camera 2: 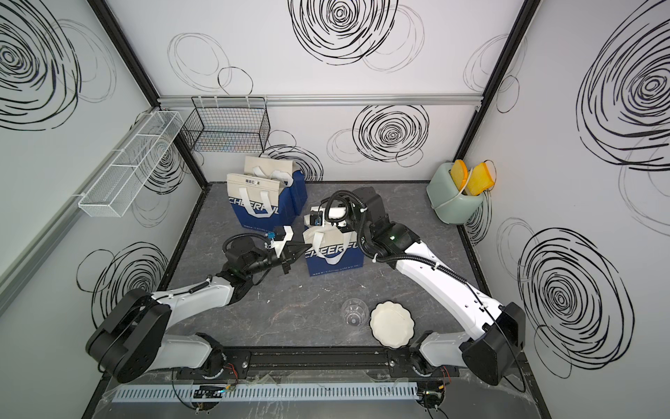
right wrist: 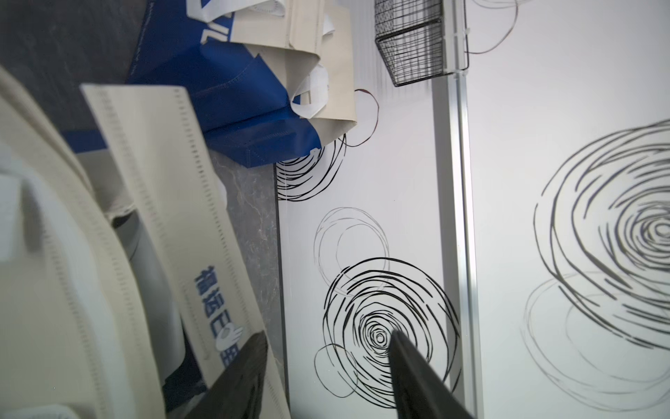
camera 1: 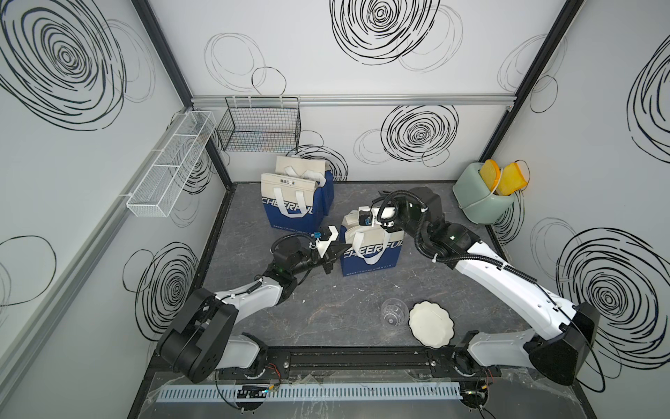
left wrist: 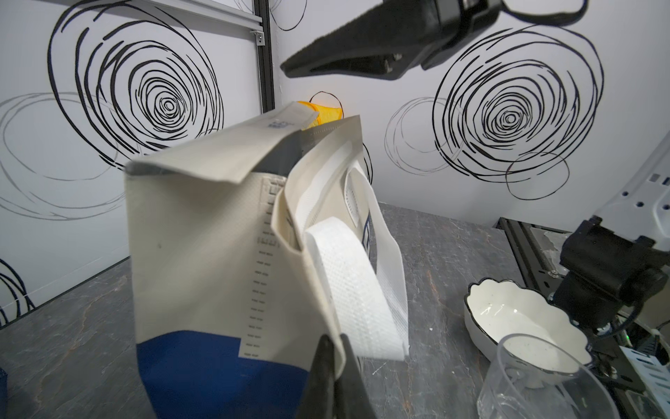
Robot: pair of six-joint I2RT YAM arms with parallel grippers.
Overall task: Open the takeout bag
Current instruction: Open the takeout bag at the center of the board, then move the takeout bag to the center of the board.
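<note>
L gripper (left wrist: 334,342) on takeout bag (left wrist: 203,254) edge (R gripper (right wrist: 326,333) wide)

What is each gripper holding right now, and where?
Left gripper pinches the takeout bag by its beige side edge; right gripper is open, holding nothing.

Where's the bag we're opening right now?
In both top views the takeout bag stands mid-table, nearer than the two other bags by the back wall, with the left gripper at its left edge.
</note>
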